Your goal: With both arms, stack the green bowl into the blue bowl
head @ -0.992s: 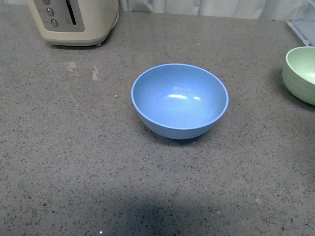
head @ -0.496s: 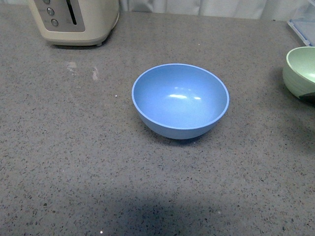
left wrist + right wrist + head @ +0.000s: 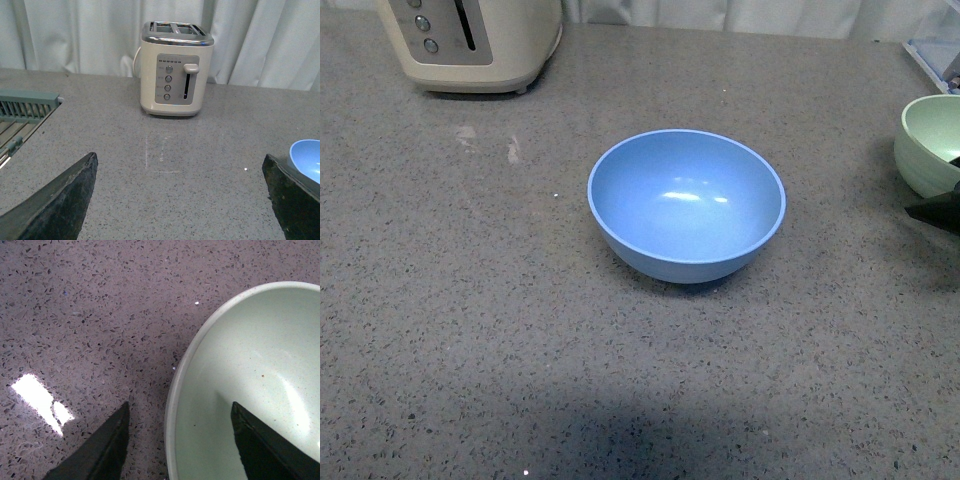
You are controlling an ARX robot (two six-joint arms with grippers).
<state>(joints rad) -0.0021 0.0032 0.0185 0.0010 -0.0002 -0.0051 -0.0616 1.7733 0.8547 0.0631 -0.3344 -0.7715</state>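
The blue bowl [image 3: 685, 205] stands upright and empty in the middle of the grey counter; its edge also shows in the left wrist view [image 3: 307, 157]. The green bowl [image 3: 928, 140] stands at the right edge, cut off by the frame. My right gripper [image 3: 180, 406] is open and straddles the green bowl's [image 3: 250, 370] near rim, one finger outside over the counter and one over the inside. Whether it touches the rim I cannot tell. One of its dark fingers [image 3: 938, 213] shows in the front view. My left gripper [image 3: 180, 200] is open and empty, low over the counter, left of the blue bowl.
A cream toaster [image 3: 470, 40] stands at the back left, also in the left wrist view [image 3: 175, 67]. A green dish rack [image 3: 22, 115] lies left of it. A blue-edged tray [image 3: 932, 50] sits at the back right. White curtains hang behind the counter.
A dark finger of my right gripper has come into the front view at the right edge, in front of the green bowl. Neither bowl has moved.
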